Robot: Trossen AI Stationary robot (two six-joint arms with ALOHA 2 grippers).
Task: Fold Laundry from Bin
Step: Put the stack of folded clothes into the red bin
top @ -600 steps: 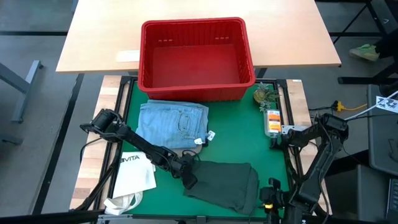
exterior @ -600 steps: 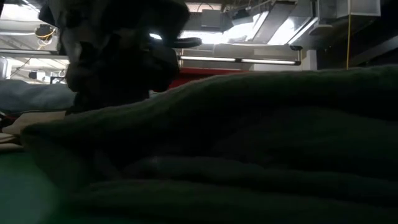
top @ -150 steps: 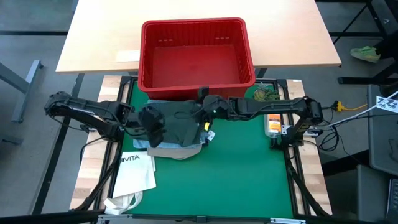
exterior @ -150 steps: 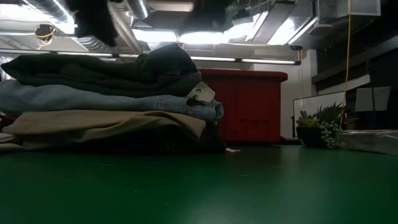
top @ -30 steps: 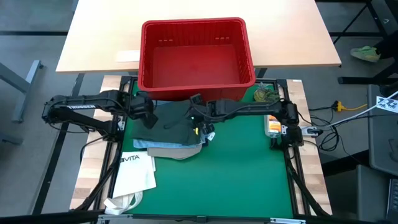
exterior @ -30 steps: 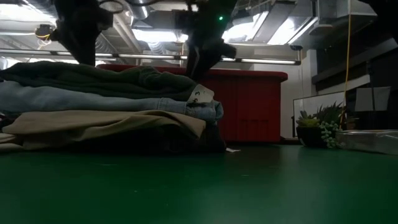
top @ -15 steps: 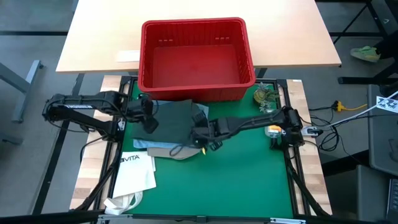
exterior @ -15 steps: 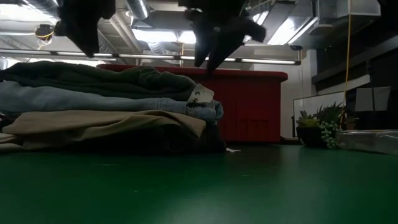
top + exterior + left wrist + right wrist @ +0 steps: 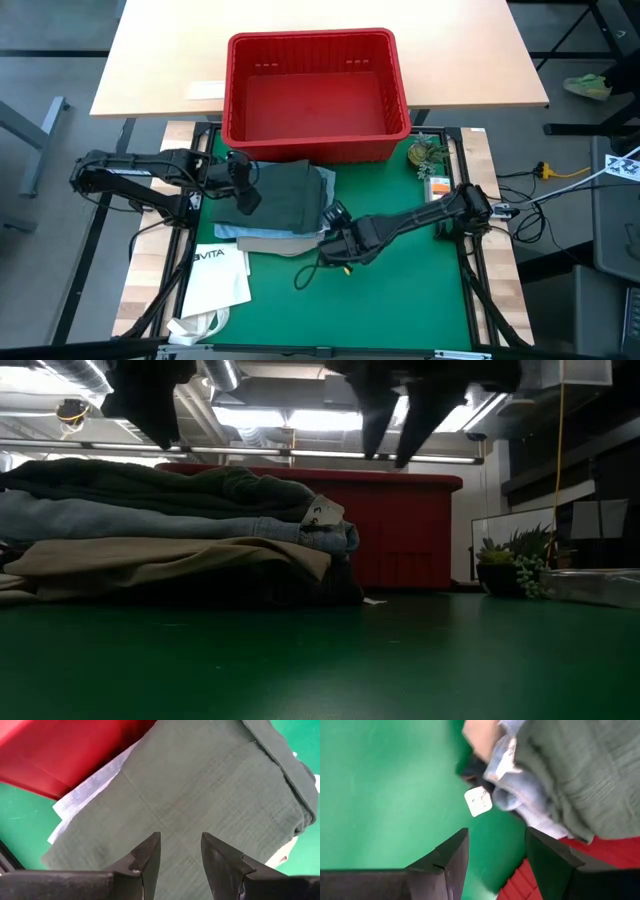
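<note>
The laundry sits in a neat pile on the green mat, just in front of the red bin. The bin looks empty inside. The dark green piece is on top, then the light blue jeans, then the tan trousers near the bottom.

The pile lies between the two arms. The left gripper is the nearer one. It hangs right over the pile's left edge, above the green piece, with its fingers a little apart and nothing between them.

The right gripper is just off the pile's front right corner, over bare mat. It is up in the air, and its fingers are spread wide and hold nothing. A small white tag pokes out of the pile's corner, close to it.

The left arm reaches in flat from the left side. The right arm stretches long and low across the mat from the right. I think the pile is done, or nearly so.
</note>
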